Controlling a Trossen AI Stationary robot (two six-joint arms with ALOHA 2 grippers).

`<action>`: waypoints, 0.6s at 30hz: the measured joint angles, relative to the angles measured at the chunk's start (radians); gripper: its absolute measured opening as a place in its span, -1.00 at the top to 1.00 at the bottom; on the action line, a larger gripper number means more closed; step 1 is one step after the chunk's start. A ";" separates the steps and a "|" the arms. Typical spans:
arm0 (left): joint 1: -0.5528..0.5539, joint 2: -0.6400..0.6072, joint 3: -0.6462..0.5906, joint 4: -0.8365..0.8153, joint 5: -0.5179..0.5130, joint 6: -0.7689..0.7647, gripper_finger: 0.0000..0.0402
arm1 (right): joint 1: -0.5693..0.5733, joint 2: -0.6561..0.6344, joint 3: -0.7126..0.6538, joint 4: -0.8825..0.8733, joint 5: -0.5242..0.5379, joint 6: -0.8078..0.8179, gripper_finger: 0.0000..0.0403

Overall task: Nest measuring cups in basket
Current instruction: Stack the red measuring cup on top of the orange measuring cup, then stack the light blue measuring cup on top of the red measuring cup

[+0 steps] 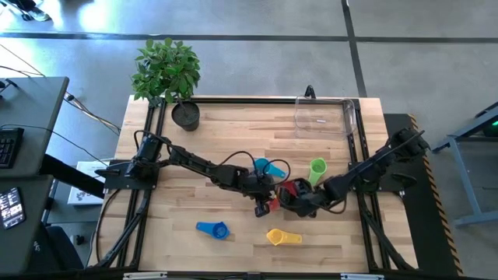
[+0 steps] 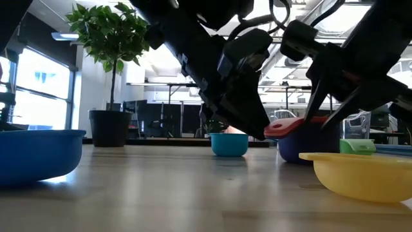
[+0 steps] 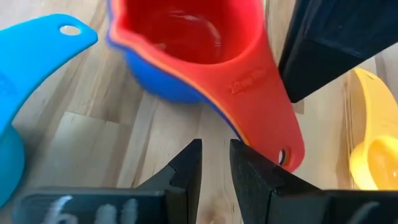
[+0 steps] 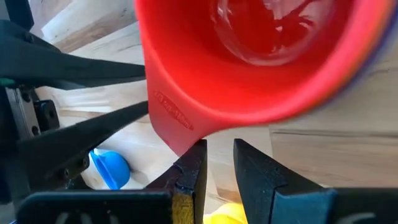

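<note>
Red cup [image 3: 205,56] upright, handle toward left pincer [image 3: 216,163].

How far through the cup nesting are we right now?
Done: the red cup sits nested in a blue-purple cup at mid-table. In hand: the left tool and right tool meet at that stack. Left: teal cup, green cup, blue cup and yellow cup lie loose; nothing shows in the basket.
</note>
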 joint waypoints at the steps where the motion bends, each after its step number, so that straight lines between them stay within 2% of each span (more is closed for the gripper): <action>1: 0.000 0.000 0.000 0.000 0.001 0.000 0.63 | -0.002 0.000 0.000 0.000 -0.002 -0.003 0.65; 8: 0.000 0.000 0.000 -0.038 0.006 0.052 0.63 | 0.021 0.000 0.000 0.051 -0.002 -0.023 0.65; 18: 0.020 -0.079 0.000 -0.242 0.004 0.131 0.63 | 0.083 0.000 0.000 0.188 0.047 -0.025 0.65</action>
